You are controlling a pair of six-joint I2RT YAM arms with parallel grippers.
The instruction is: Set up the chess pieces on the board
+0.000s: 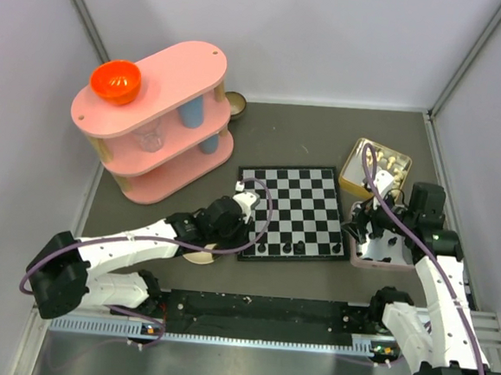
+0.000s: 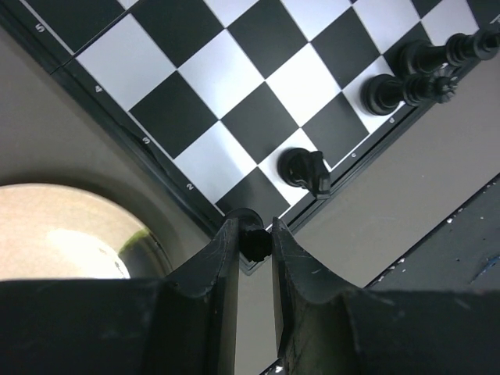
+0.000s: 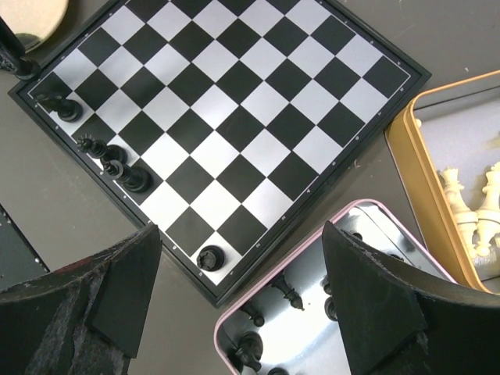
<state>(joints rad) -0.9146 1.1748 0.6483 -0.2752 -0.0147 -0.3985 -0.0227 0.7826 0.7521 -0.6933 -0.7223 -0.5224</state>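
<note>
Several chess pieces (image 3: 117, 164) (four, as far as I could count) stood along the near edge of the board (image 3: 234, 117). The left gripper (image 2: 254, 248) was clamped on one more chess piece (image 2: 251, 238) at the corner square. The right gripper (image 3: 238, 234) hung with jaws apart above the pink tin (image 3: 383, 234), where more lay. Most of the set was not yet placed.

Obscured items, indexed from the board (image 1: 301, 204).
Your views withhold: one black piece (image 2: 252, 241) at the board's near-left corner, pinched in the left gripper (image 2: 253, 226), type unreadable; cream plate (image 2: 62, 234) left of that corner, cut by frame edge and wrist; pink-rimmed tin (image 3: 312, 262) right of the board, cut at the bottom, contents partly behind a finger (image 3: 375, 305) of the wide-spread right gripper (image 3: 241, 230); gold tin (image 3: 418, 183) off the board's far-right corner, cut at the right edge; near-edge pieces (image 1: 289, 245), too small from the top camera to type.
</note>
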